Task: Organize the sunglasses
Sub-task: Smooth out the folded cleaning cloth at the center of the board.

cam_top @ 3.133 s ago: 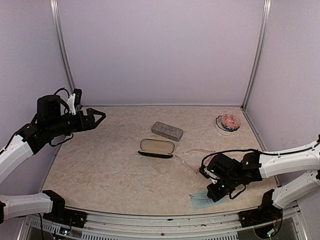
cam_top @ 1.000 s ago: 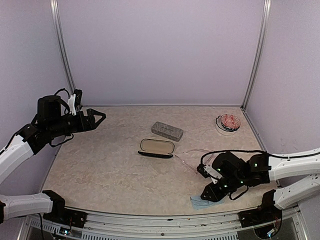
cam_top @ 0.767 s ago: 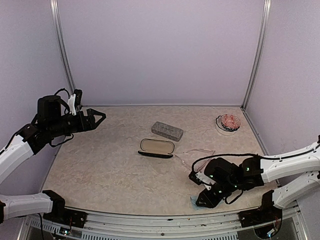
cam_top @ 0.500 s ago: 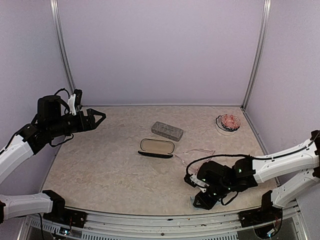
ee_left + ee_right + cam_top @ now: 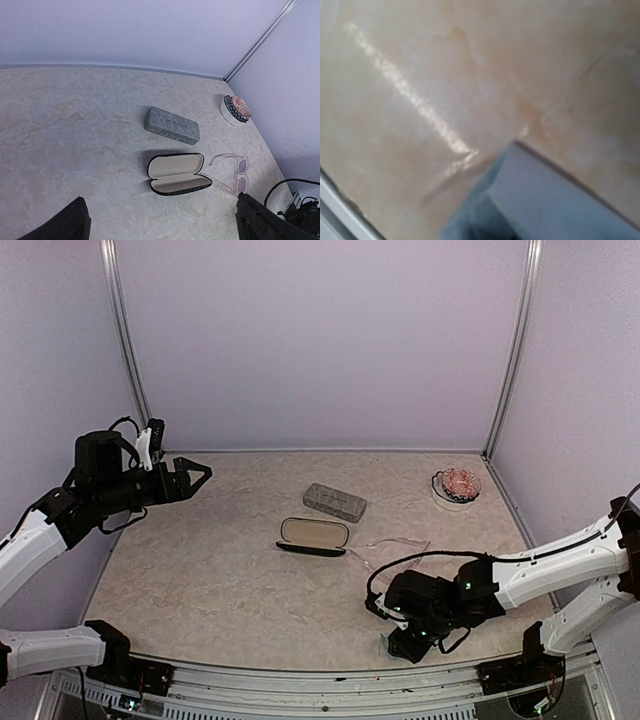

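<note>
- Left gripper (image 5: 197, 476) hangs raised over the far-left corner of the table (image 5: 220, 585), jaws spread wide.
- Right gripper (image 5: 402, 642) sits low at the near edge (jaw state unclear).

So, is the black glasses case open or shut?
Open: the black case lies with its two halves spread apart, the pale lining shows, and nothing is inside.

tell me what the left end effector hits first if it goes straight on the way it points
Probably the bare table, just short of the open black case; depth is unclear.
</note>
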{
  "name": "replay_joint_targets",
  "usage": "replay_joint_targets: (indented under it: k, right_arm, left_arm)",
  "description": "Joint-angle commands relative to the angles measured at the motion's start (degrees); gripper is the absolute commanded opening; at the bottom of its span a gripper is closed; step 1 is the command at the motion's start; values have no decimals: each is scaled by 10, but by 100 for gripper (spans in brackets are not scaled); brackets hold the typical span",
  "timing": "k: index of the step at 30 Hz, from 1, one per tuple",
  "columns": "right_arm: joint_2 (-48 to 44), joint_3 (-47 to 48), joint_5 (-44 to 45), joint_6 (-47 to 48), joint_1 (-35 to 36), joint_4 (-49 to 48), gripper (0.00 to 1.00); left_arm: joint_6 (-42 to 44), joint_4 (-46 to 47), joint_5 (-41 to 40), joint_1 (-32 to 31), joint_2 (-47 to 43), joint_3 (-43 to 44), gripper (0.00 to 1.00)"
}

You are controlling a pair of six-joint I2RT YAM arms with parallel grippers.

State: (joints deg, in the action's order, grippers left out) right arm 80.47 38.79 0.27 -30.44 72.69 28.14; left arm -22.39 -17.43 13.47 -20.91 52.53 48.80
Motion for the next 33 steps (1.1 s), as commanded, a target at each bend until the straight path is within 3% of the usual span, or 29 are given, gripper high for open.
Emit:
replay_joint_targets:
  k: [1, 16, 22, 28, 33]
  right_arm:
    - [4, 18, 32, 5, 10, 18, 25]
    - [37, 27, 47, 8, 22, 29, 23]
    - [38, 37, 67, 6, 26, 41, 15]
    - [31, 41, 81, 4, 27, 46, 1]
    - [26, 43, 85, 5, 29, 49, 0]
  left_arm:
    - [10, 4, 1, 5, -2, -4, 99]
    - [10, 3, 1, 5, -1, -4, 99]
    - [10, 4, 0, 5, -2, -4, 99]
    - [10, 4, 0, 5, -2, -4, 99]
    - [10, 3, 0, 5, -2, -3, 99]
